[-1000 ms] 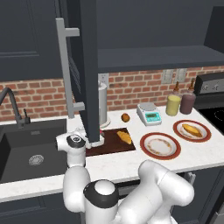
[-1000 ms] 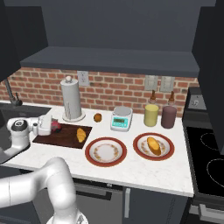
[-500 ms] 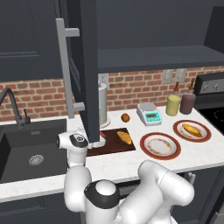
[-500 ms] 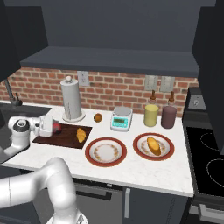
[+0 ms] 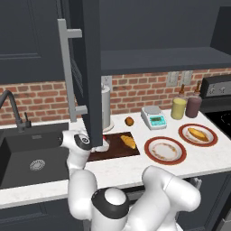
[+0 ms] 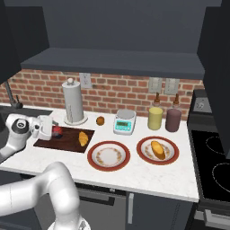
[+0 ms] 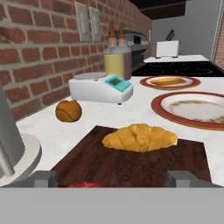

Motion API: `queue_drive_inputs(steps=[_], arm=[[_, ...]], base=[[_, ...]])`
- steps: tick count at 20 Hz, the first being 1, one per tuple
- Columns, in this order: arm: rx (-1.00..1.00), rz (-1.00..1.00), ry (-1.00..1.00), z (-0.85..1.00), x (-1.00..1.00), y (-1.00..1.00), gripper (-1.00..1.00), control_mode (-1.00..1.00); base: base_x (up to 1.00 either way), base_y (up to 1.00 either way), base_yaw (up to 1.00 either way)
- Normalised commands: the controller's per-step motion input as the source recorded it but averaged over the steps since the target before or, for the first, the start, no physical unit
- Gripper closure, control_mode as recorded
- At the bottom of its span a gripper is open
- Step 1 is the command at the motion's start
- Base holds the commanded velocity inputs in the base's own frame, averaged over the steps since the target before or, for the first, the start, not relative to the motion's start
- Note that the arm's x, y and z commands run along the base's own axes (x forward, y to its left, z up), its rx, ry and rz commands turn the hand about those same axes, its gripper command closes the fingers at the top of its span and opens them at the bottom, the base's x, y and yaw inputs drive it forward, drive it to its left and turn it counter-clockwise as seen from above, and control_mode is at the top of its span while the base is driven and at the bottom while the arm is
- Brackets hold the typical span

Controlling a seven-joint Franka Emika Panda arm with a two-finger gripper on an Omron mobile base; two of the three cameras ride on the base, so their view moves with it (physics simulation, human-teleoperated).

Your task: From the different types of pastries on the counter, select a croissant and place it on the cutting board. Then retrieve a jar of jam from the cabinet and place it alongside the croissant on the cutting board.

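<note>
Claw (image 7: 111, 183) spread wide around jar of jam (image 6: 57, 130) on cutting board (image 7: 144, 168), croissant (image 7: 140, 137) beside, no legible writing

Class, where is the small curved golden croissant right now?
In the right base view, the croissant lies on the dark wooden cutting board's right half, left of the empty red-rimmed plate.

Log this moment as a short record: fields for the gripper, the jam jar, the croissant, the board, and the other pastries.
gripper: low over the left end of the cutting board, jaws spread either side of the jar
jar of jam: red top showing, on the cutting board between the finger tips
croissant: lying on the cutting board, to the right of the jar, apart from it
cutting board: on the counter, by the paper towel holder
oval pastry: on the right-hand plate
round brown ball: on the counter beside the scale
</note>
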Motion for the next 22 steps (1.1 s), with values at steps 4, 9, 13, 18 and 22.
queue_drive_inputs(steps=[4,9,13,18,22], arm=[[0.09,0.00,-0.03,0.09,-0.21,0.21,-1.00,-1.00],[-0.04,0.00,-0.03,0.04,-0.33,0.30,-1.00,-1.00],[-0.32,0.00,-0.20,0.31,-0.39,0.38,-1.00,-1.00],[-0.28,0.02,-0.23,0.54,-0.48,0.48,-1.00,-1.00],[-0.21,0.07,-0.05,0.21,-0.57,0.64,-1.00,-1.00]], base=[[0.00,0.00,0.00],[0.00,0.00,0.00],[0.00,0.00,0.00],[0.00,0.00,0.00],[0.00,0.00,0.00]])
